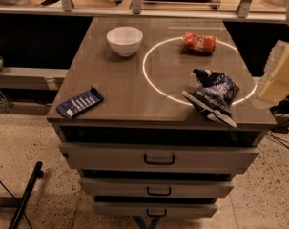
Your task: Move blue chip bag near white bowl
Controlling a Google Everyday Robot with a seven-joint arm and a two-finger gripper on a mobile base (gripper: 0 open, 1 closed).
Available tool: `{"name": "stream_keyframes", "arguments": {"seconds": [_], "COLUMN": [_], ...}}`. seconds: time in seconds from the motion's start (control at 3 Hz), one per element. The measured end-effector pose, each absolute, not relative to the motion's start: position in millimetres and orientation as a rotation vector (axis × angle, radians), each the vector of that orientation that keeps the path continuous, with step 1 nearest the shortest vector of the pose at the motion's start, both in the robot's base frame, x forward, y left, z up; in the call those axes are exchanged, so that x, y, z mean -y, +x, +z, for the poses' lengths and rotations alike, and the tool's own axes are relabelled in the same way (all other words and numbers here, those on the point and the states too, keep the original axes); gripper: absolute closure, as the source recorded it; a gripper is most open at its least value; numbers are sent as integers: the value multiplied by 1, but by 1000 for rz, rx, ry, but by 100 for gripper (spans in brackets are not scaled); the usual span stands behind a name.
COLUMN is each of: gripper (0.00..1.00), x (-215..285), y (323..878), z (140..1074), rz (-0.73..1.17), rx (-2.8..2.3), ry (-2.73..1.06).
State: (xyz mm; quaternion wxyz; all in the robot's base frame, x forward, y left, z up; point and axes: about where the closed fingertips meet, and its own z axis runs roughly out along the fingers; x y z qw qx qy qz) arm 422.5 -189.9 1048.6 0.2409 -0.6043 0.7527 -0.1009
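Observation:
The blue chip bag (211, 95) is crumpled and puffy, dark navy with white lettering, and lies near the front right edge of the cabinet top. The white bowl (124, 40) stands at the back left of the top, well apart from the bag. My gripper (279, 74) shows as a pale blurred shape at the right edge of the view, to the right of the bag and off the side of the top, not touching it.
An orange-red can (199, 43) lies at the back right. A flat dark blue packet with white stripes (80, 102) lies at the front left corner. A ring of light (145, 66) marks the cabinet top (110, 80). Drawers (159, 158) stand below.

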Motion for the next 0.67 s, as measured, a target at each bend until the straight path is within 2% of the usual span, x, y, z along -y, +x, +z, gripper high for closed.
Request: {"name": "stream_keyframes", "arguments": {"seconds": [0.67], "gripper": [0], "x": [192], "y": [420], "z": [1050], "rz": [-287], "rx": [-2023], "ry": [-1670]}}
